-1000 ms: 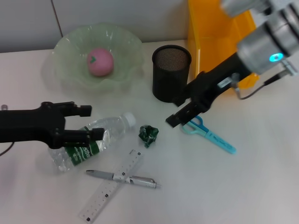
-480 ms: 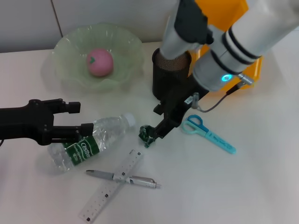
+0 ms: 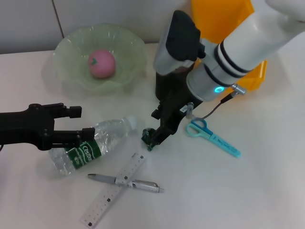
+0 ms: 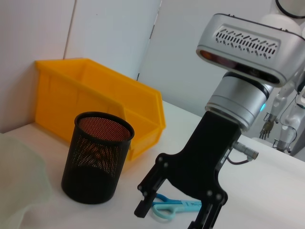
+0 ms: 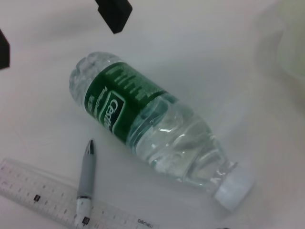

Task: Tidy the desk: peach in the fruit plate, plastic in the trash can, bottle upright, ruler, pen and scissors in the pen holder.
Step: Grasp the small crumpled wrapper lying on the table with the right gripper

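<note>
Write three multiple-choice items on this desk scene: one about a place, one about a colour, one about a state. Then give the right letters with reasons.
1. Where is the peach?
A. in the green fruit plate
B. in the pen holder
C. beside the scissors

2. What colour are the scissors?
A. red
B. light blue
C. black

3. How is the bottle placed?
A. upright
B. inside the yellow bin
C. lying on its side

Answers:
1 A: the pink peach sits in the plate's middle.
2 B: handles and blades are light blue, lying near the right gripper.
3 C: it lies flat on the table, with the left gripper open above its label.
</note>
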{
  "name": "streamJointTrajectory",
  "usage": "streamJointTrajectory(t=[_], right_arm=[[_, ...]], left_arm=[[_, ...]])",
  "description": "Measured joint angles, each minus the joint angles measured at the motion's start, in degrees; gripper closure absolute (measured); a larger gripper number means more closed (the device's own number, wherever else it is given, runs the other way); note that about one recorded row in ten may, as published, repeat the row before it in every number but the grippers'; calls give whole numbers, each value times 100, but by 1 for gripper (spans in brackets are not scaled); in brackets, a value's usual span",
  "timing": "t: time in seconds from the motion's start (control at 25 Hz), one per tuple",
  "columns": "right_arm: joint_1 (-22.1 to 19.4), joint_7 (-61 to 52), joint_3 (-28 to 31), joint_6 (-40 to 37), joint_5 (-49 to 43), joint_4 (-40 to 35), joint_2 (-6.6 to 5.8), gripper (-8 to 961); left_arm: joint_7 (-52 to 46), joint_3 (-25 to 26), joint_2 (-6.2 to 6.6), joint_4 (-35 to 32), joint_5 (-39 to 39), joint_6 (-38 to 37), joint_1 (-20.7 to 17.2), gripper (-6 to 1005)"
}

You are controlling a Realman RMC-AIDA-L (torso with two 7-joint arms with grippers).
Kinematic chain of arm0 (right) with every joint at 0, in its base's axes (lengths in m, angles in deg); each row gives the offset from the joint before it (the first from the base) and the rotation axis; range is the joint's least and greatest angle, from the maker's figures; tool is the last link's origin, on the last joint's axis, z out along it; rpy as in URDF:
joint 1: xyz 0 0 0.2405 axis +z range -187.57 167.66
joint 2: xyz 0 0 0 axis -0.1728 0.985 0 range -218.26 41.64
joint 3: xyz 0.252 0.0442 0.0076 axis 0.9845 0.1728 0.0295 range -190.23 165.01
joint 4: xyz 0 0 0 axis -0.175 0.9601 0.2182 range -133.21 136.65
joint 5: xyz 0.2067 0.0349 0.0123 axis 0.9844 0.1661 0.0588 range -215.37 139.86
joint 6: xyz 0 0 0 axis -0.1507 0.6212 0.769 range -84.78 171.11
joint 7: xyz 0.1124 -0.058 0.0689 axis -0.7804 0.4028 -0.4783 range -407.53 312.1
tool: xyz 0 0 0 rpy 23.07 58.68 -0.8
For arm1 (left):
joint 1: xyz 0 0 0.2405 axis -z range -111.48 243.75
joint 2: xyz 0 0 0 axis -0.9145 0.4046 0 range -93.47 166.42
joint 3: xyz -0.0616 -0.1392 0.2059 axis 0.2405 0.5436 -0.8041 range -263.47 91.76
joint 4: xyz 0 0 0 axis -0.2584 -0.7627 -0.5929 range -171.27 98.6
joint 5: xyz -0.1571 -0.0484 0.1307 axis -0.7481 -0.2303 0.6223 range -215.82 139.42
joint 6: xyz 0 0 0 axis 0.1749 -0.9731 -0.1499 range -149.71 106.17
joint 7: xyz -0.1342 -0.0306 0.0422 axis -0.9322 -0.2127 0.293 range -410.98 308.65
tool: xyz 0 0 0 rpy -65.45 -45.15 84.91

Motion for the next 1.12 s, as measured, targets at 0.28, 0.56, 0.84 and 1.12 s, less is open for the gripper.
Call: streamJointTrajectory(t=[0.28, 0.56, 0.84, 1.12], right_arm=[[11, 11, -474, 323, 179, 174, 12, 291], [-14, 72, -542, 512, 263, 226, 20, 293], [12, 90, -788, 686, 356, 348, 29, 295], [1, 96, -912, 801, 467, 359, 30, 297]], left_arm=[[-6, -1, 0, 7, 0, -18, -7, 158], [-6, 0, 0, 10, 0, -26, -8, 158], [-6, 0, 0, 2, 0, -26, -8, 158], [-15, 0, 6, -10, 0, -24, -8, 158]])
